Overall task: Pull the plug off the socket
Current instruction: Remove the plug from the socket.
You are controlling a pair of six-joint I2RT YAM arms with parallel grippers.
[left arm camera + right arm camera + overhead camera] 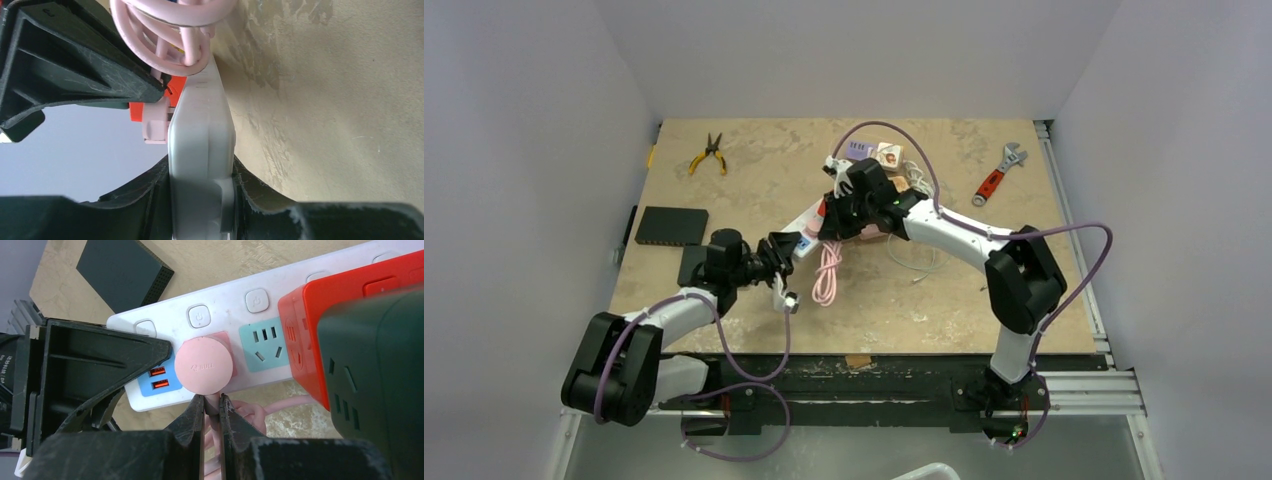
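We're watching the R pincer (212,407) pressing its tips together right under the round pink plug (203,366), pinching the pink cord (250,412) where it's leaving the plug. The plug is partly pulled out of the white power strip (225,300), btwn the blue USB panel (159,379) and a teal socket (262,342). The L pincer (200,197) is clamping the strip's end, w/ one finger touching its top face and the other its underside. A red cube adapter (320,325) is sitting on the strip beyond the teal socket. The strip is being held up off the bench, diagonally near the bench (924,300) centre, the rest of the cord lying coiled beside it twd the near edge. We're also seeing a black box (671,226) by the left edge, pliers (708,155) twd the far-left corner and a wrench (999,174) twd the far-right corner.
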